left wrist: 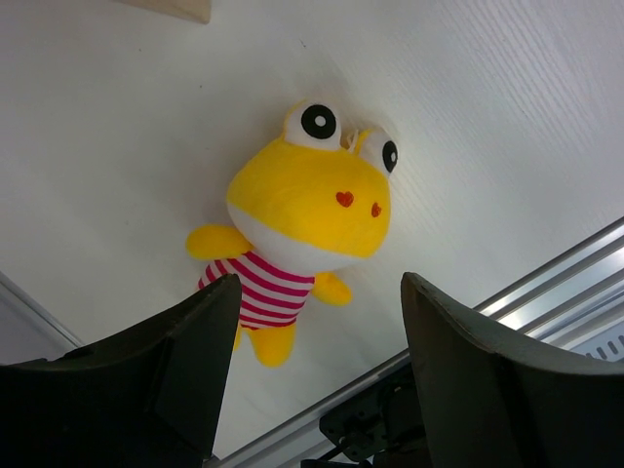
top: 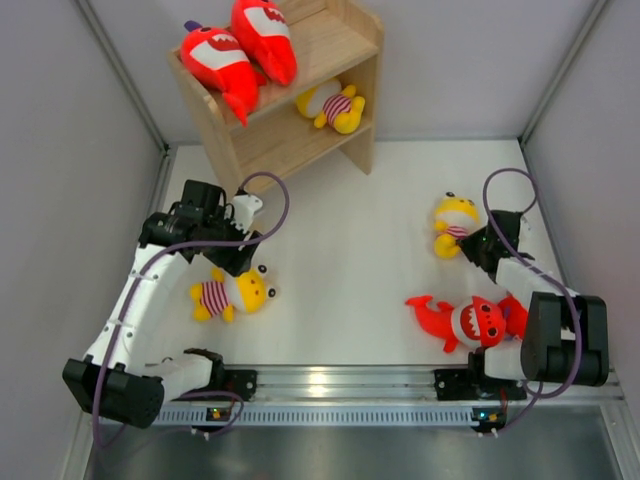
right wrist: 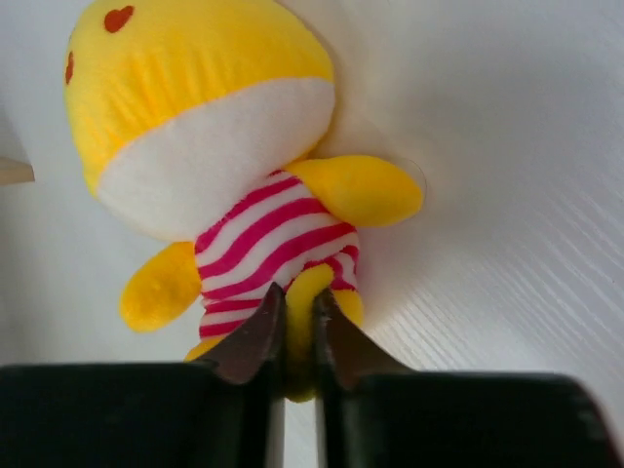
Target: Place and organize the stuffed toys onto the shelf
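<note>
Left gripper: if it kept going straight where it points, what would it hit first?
Probably the yellow striped-shirt plush on the table: the open left gripper frames it, though depth is unclear.

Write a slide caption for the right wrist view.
Right gripper pinches one leg of the yellow plush in a striped shirt as it lies on the white table.

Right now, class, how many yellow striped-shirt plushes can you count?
3. One yellow plush on the lower tier of the shelf; a second on the table by the left gripper; a third, foot pinched in the jaws of the right gripper. None seems hidden.
</note>
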`<state>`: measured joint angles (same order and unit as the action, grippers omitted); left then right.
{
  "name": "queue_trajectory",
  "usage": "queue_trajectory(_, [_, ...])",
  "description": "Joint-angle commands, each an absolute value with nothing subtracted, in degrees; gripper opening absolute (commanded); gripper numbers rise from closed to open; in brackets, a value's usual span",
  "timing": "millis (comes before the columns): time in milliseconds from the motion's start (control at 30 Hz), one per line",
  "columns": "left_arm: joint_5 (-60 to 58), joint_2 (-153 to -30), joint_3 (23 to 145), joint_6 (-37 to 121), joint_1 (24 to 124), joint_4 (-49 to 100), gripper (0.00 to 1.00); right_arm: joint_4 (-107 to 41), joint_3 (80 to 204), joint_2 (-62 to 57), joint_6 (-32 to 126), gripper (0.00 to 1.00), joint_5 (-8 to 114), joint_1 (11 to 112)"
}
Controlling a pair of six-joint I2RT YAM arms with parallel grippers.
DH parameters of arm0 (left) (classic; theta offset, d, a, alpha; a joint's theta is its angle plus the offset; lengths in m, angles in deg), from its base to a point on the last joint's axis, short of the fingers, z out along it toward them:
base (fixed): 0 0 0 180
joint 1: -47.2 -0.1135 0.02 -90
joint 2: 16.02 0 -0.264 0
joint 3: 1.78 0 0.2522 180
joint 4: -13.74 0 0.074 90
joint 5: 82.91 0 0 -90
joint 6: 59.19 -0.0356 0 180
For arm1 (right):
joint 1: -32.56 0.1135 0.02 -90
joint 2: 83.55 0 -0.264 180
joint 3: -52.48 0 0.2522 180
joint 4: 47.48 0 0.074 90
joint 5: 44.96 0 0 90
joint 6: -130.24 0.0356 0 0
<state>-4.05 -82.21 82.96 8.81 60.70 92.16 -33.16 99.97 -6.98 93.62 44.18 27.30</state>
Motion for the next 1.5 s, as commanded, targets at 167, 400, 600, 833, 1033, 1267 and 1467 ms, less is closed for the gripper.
queue_trajectory(167, [-1.3,-82.3,84.4,9.8,60.8,91.9,0.72,-23.9,116.4,-14.3,76.5,0.0,36.0,37.9])
queue_trajectory(400, [5.9,-80.3,78.8,10.0,60.9,92.7,0.71,-11.8,136.4,-10.7,59.8,0.0,44.7,53.3])
queue_trajectory(600, [19.5,-78.0,73.9,10.8,60.8,93.9,0.72,-8.8,147.0,-6.0,56.9,0.0,47.2,63.7])
queue_trajectory(833, [19.7,-78.2,73.7,12.1,59.1,93.7,0.72,-5.9,165.4,8.2,56.8,0.0,49.5,69.9])
queue_trajectory(1033, [19.1,-78.1,74.7,12.4,57.7,93.8,0.72,-7.9,180.4,20.8,58.3,0.0,46.8,70.7])
queue_trajectory(1267, [19.0,-77.8,74.0,11.9,57.8,93.9,0.72,-13.8,188.5,30.3,56.0,0.0,41.3,70.7])
queue_trajectory(1467, [18.0,-78.4,74.1,11.8,57.8,93.7,0.72,-18.6,188.9,33.9,58.4,0.0,41.0,70.4])
